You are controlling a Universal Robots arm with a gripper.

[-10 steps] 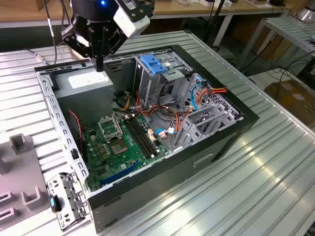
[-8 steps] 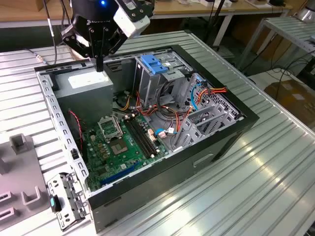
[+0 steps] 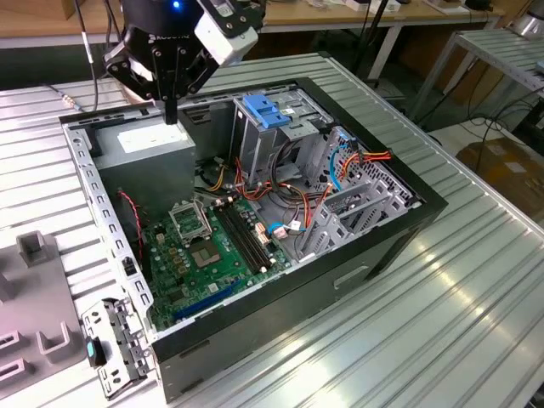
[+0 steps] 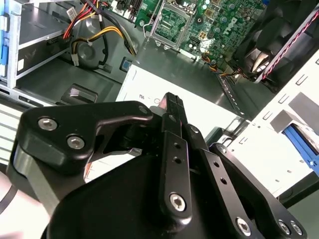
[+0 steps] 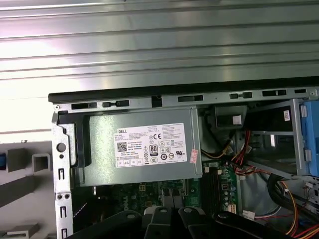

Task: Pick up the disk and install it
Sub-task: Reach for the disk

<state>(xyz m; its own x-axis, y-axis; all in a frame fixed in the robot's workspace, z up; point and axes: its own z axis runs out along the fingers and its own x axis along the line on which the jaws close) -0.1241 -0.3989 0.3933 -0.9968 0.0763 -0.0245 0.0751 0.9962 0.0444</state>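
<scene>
My gripper (image 3: 171, 119) hangs shut over the back corner of the open computer case (image 3: 399, 223), just above the grey power-supply box (image 3: 149, 151). Nothing is between its fingers (image 4: 172, 99). In the first wrist view the power-supply box (image 5: 139, 147) lies straight below, its white sticker facing up. In the second wrist view a flat grey piece with a blue rail (image 4: 299, 142) lies beyond the case's side wall. I cannot tell whether it is the disk.
Inside the case are the green motherboard (image 3: 200, 246), bundles of red, orange and blue cables (image 3: 340, 170), and a tall metal drive cage with a blue latch (image 3: 265, 110). A grey fixture (image 3: 34, 289) and a loose metal bracket (image 3: 115, 340) lie at the exterior view's left on the ribbed table (image 3: 442, 340).
</scene>
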